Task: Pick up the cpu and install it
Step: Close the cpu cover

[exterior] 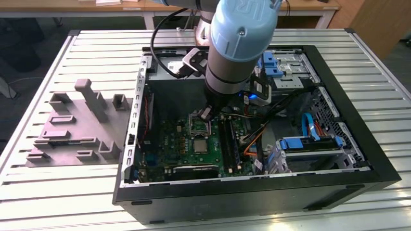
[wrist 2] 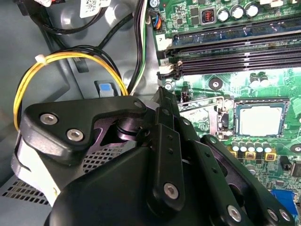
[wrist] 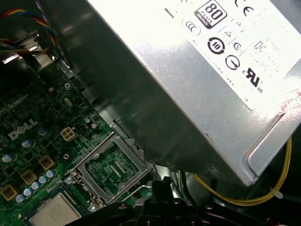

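Jaws of the gripper (exterior: 207, 115) are shut on nothing. I've got it low inside the computer case (exterior: 359, 144), just beside the open socket frame (wrist: 110, 167). My cpu (wrist 2: 261, 120) already lies flat in the socket on the motherboard (exterior: 192, 144) — seating looks done, so I read this as the closing stage.

The setting looks like a robotics lab or test workshop: an open black desktop computer case (exterior: 257, 144) lies on a slatted pale metal workbench (exterior: 385, 62) beside a grey plastic fixture tray with upright blocks (exterior: 77, 125), with light wooden desks (exterior: 77, 7) behind.
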You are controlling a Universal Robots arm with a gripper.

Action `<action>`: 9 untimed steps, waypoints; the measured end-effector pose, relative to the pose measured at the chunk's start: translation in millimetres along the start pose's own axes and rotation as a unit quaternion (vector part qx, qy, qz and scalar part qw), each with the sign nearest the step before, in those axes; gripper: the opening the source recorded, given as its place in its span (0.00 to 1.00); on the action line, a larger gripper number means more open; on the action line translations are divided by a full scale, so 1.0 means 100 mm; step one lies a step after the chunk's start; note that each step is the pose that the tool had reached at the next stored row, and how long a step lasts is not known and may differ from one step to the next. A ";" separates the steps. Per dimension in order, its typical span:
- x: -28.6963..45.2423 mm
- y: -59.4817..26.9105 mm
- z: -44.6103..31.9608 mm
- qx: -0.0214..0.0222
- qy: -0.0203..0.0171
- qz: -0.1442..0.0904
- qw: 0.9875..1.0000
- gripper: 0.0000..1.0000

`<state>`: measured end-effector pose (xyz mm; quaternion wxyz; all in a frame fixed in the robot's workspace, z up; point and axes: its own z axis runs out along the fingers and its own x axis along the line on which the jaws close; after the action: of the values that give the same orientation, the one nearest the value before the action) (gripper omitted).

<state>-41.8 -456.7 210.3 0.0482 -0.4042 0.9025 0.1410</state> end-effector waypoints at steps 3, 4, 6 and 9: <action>-0.006 0.005 0.023 0.000 0.000 0.000 1.000 0.11; -0.011 0.009 0.030 0.000 0.000 0.000 1.000 0.11; -0.021 0.018 0.043 -0.001 -0.001 0.000 1.000 0.11; -0.036 0.029 0.062 -0.001 -0.001 0.000 1.000 0.11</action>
<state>-41.8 -450.5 205.7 0.0488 -0.4042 0.9022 0.1425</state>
